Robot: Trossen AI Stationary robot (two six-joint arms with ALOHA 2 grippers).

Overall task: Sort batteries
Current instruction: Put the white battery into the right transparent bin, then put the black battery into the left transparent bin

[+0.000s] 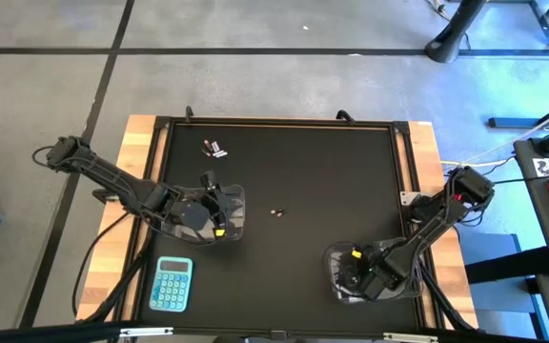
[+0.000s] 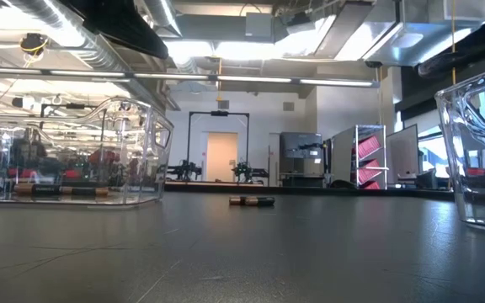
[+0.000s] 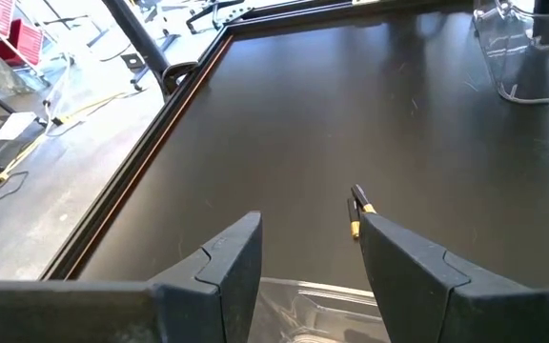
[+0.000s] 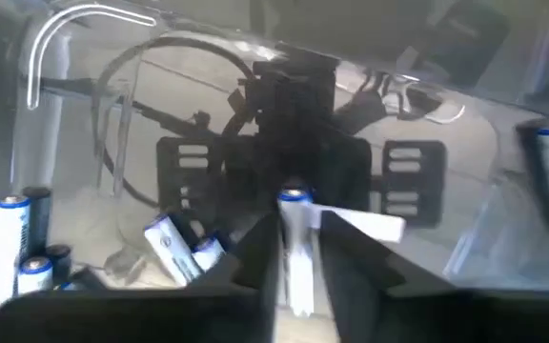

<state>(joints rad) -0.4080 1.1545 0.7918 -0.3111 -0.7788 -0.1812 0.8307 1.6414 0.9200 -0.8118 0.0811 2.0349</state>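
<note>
My left gripper (image 3: 311,229) is open above the rim of a clear tub (image 1: 219,211) on the mat's left side. In the low view this tub (image 2: 74,156) holds dark batteries (image 2: 57,192) lying on its floor. Two dark batteries lie on the mat just past the left fingers, mid-table (image 1: 277,212). A few more batteries (image 1: 215,148) lie near the far left corner. My right gripper (image 4: 296,233) is inside the clear tub (image 1: 346,272) at the near right, shut on a silvery-white battery. Several white, blue-capped batteries (image 4: 174,246) lie in that tub. My right gripper pinches a silvery-white battery (image 4: 298,262) between its two fingers. The battery lies along the fingers, and its blue-capped end (image 4: 294,197) sticks out past the fingertips. The fingers point down into the right tub, above the batteries lying there.
A blue calculator (image 1: 172,284) lies at the near left, on the mat. The black mat has a raised frame (image 3: 174,105) all round. The wide stretch of mat between the two tubs holds only the two loose batteries.
</note>
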